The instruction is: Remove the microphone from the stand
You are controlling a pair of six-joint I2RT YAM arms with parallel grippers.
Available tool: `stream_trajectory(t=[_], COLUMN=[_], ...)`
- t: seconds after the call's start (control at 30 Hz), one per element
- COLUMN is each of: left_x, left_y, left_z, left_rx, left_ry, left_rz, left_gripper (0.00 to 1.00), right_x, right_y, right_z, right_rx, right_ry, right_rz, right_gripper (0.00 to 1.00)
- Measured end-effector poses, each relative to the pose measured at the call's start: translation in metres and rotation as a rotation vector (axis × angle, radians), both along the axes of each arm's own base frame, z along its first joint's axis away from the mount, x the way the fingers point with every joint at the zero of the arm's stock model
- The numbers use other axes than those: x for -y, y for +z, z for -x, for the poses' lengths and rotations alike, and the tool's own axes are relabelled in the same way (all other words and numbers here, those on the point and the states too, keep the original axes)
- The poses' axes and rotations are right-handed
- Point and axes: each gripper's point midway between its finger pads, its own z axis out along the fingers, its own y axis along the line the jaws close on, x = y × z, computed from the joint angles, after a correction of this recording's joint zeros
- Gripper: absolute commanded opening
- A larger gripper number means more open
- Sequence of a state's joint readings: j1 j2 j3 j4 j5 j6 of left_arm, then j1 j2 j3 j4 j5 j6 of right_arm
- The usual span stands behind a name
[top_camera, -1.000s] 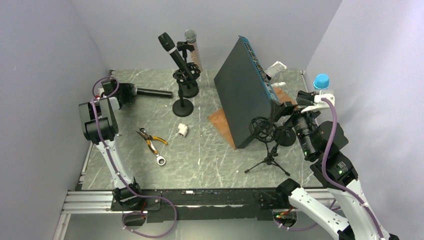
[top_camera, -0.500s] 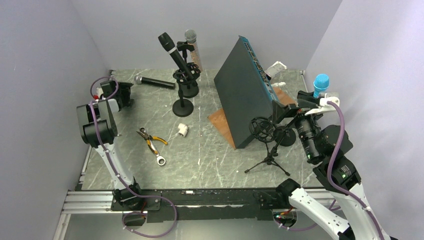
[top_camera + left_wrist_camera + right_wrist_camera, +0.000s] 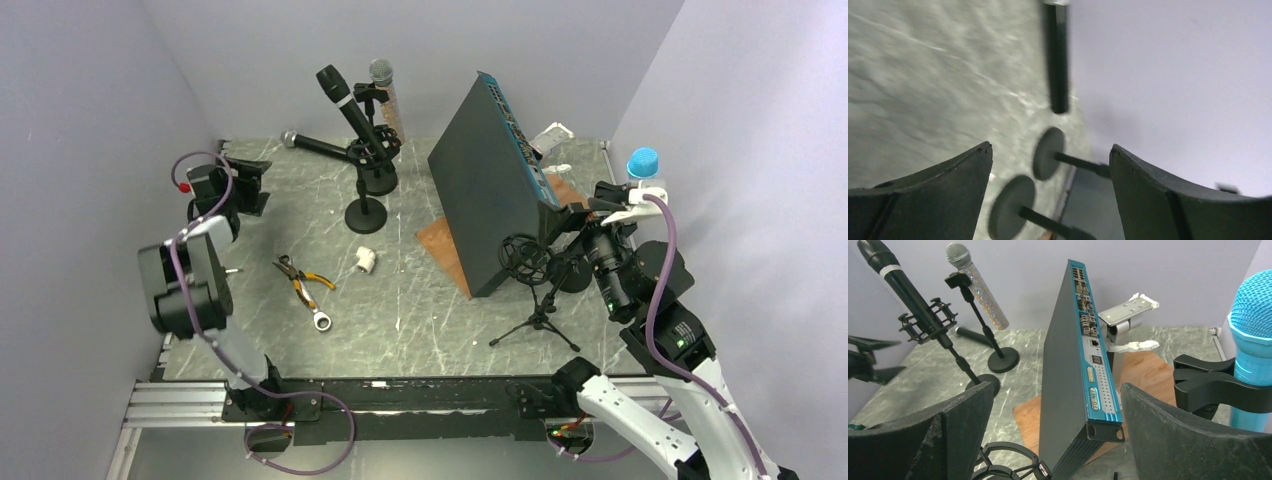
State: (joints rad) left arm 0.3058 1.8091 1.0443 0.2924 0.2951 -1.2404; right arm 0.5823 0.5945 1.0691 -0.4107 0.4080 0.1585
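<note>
Left tool: the left tool (image 3: 250,186) is wide open. Nothing is between its two dark fingers (image 3: 923,200). It sits low over the back left corner of the tabletop (image 3: 430,320).
Loose microphone: the loose microphone (image 3: 318,147) lies flat on the tabletop by the back wall. It is not in any stand. Its gray head points left, and its black handle reaches toward the two round stand feet. It is apart from the left tool. I cannot tell if it touches a stand.
Right tool: the right tool (image 3: 1057,386) is wide open too and holds nothing. It is up on the right side and faces the network switch (image 3: 492,195).
Blue microphone: the blue microphone (image 3: 643,164) stands up in a black clip (image 3: 1215,387), just beside the right tool.
Black microphone: the black microphone (image 3: 345,100) leans in a cage holder on a round-foot stand at the back.
Sparkly microphone: the sparkly microphone (image 3: 381,75) leans against the back wall, behind a stand with an empty clip.
Network switch: it has a blue edge and stands tilted. Its low end rests by a wooden board (image 3: 438,243).
Tripod stand: the tripod stand (image 3: 535,300) is in front of the switch, with a round black cage on top.
Small things: pliers (image 3: 300,275), a wrench (image 3: 319,317) and a white pipe piece (image 3: 367,260) lie on the tabletop, near each other.
</note>
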Motion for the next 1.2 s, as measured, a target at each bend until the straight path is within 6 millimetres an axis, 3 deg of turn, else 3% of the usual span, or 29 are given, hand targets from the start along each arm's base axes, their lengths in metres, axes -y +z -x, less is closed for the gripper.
stream_trajectory(t=[0.1,0.2,0.3,0.5,0.6,0.73,0.97,1.07,1.2], left_x=[0.021,0.048,0.077,0.145,0.183,0.256,0.364,0.404,0.463], left_y=[0.061,0.112,0.137,0.169,0.201,0.256,0.287,0.285,0.255], left_z=[0.023,0.062,0.093,0.142,0.170,0.223,0.328,0.342,0.335], left_rx=[0.154,0.320,0.417,0.522,0.635,0.872,1.134,1.138,1.002], left_ry=[-0.065,-0.151,-0.273,-0.549,-0.689,-0.935,-1.304,-1.380,-1.458], left_rz=[-0.035,-0.076,-0.126,-0.296,-0.391,-0.495,-0.475,-0.431,-0.330], left_gripper=[0.90,0.90,0.91,0.93,0.94,0.95,0.95,0.87,0.80], right_x=[-0.003,-0.008,-0.013,-0.018,-0.020,-0.020,-0.014,-0.010,-0.004], right_y=[-0.004,-0.006,-0.007,-0.012,-0.011,-0.011,-0.015,-0.013,-0.010], right_z=[-0.006,-0.012,-0.018,-0.020,-0.019,-0.016,-0.007,-0.001,0.009], right_rx=[-0.026,-0.058,-0.088,-0.109,-0.108,-0.106,-0.121,-0.110,-0.097], right_ry=[-0.003,-0.005,-0.001,0.016,0.029,0.037,0.040,0.041,0.040], right_rz=[0.007,0.014,0.023,0.031,0.023,0.020,0.033,0.030,0.025], right_gripper=[1.00,1.00,1.00,1.00,1.00,1.00,1.00,1.00,1.00])
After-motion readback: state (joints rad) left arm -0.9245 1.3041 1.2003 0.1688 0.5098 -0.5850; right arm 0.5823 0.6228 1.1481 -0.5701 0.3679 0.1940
